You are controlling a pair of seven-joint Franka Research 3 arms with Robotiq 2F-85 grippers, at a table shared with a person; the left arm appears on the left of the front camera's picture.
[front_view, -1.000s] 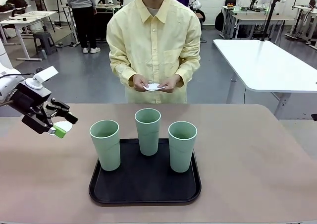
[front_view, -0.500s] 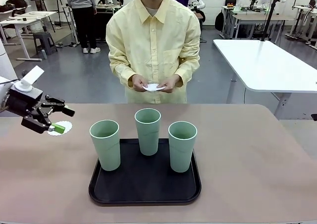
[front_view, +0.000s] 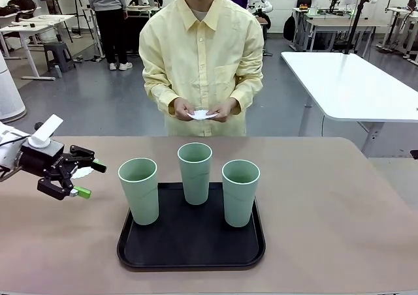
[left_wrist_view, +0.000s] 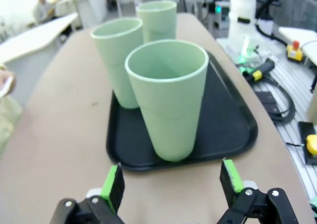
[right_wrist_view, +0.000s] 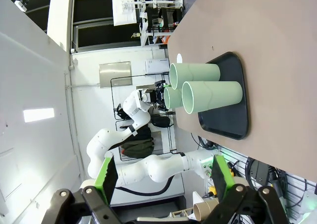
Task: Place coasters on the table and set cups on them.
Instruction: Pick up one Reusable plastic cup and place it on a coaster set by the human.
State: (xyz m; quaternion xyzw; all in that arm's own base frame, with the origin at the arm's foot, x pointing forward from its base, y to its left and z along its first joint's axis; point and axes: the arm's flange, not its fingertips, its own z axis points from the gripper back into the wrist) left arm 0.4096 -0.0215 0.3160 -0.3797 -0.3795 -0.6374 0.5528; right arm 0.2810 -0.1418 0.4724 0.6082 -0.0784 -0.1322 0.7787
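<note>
Presently, you hold the following on the bench [front_view: 313, 197].

Cups [front_view: 195, 173]: three, pale green, upright and empty on the black tray [front_view: 189, 259]; one at the rear middle, two nearer you to either side. Judged light, stiff plastic with a matte wall that should grip well. They are tall and taper to the base, so a push near the rim would likely topple one. Take hold across the upper wall, one finger on each side.

Coaster [front_view: 83, 172]: one, white, lying flat on the bench left of the tray, just behind the left claw [front_view: 91, 179]. Judged paper-thin, limp, apt to slide or crease; handle by the edge only. More white coasters [front_view: 202, 115] rest in the person's hands [front_view: 185, 108] at the far side.

Left claw: fingers spread, nothing between them, low over the bench and facing the nearest cup.

Right claw [right_wrist_view: 164, 177]: fingers spread, empty, well apart from the tray.

Not made out: the coaster's lower edge, covered by the left claw's fingers; whether that claw touches it; how many coasters the person holds.
</note>
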